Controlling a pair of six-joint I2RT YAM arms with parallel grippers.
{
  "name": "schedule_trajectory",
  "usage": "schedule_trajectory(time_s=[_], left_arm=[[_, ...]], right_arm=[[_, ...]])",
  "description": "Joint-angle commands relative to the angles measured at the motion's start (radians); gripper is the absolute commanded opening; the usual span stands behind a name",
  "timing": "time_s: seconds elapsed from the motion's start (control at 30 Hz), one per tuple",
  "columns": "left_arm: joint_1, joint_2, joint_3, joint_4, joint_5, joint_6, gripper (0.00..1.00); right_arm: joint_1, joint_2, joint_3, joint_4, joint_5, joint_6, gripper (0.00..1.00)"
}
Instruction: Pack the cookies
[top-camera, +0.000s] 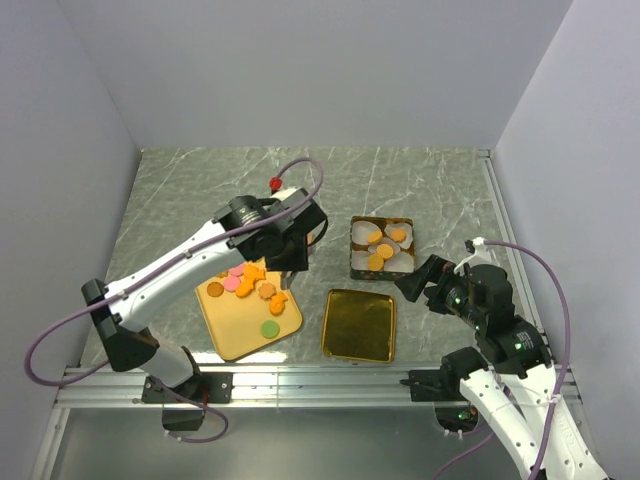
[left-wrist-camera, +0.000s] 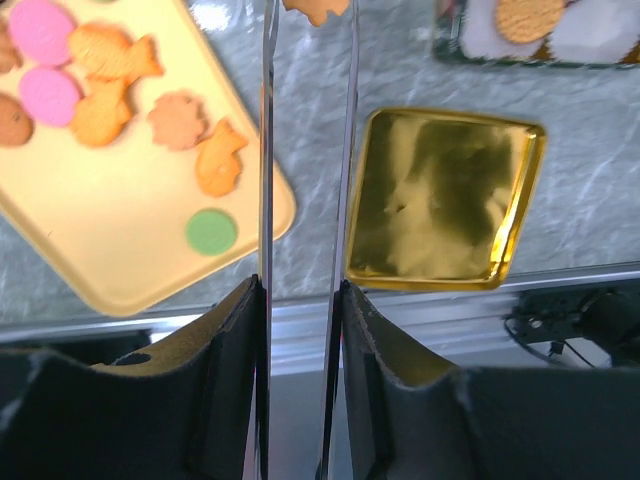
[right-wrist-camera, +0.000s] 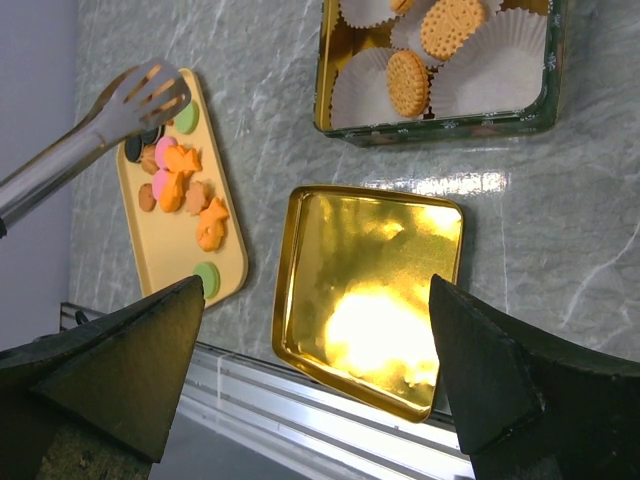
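Observation:
Several cookies (top-camera: 245, 285), orange, pink, brown and two green, lie on a tan tray (top-camera: 235, 335). My left gripper (top-camera: 290, 248) hovers over the tray's right side, shut on metal tongs (left-wrist-camera: 266, 150). An orange cookie (left-wrist-camera: 316, 9) sits between the tong blades at the top edge of the left wrist view. The tongs (right-wrist-camera: 90, 130) also show in the right wrist view, over the tray. A square tin (top-camera: 352, 250) holds white paper cups with several tan and orange cookies (top-camera: 380, 245). My right gripper (top-camera: 415, 282) is open and empty, right of the tin.
A gold tin lid (top-camera: 359, 325) lies upside down near the front edge, between the tray and my right arm. An aluminium rail (top-camera: 300, 375) runs along the table's near edge. White walls close in the left, right and back sides.

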Motion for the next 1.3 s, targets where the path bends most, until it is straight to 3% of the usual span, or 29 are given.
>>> schedule_trajectory(time_s=[0.0, 0.47, 0.8, 1.27], left_arm=[[0.001, 0.039, 0.103, 0.049, 0.016, 0.055, 0.32], [-0.045, 0.286, 0.388, 0.083, 0.115, 0.127, 0.31], [-0.080, 0.377, 0.450, 0.120, 0.188, 0.160, 0.31], [-0.108, 0.472, 0.510, 0.175, 0.247, 0.172, 0.30]], right_arm=[[0.004, -0.008, 0.014, 0.014, 0.025, 0.009, 1.00], [0.004, -0.049, 0.052, 0.007, 0.139, 0.034, 1.00], [0.004, -0.146, 0.060, 0.005, 0.255, 0.069, 1.00], [0.003, -0.106, 0.047, -0.013, 0.235, 0.105, 1.00]])
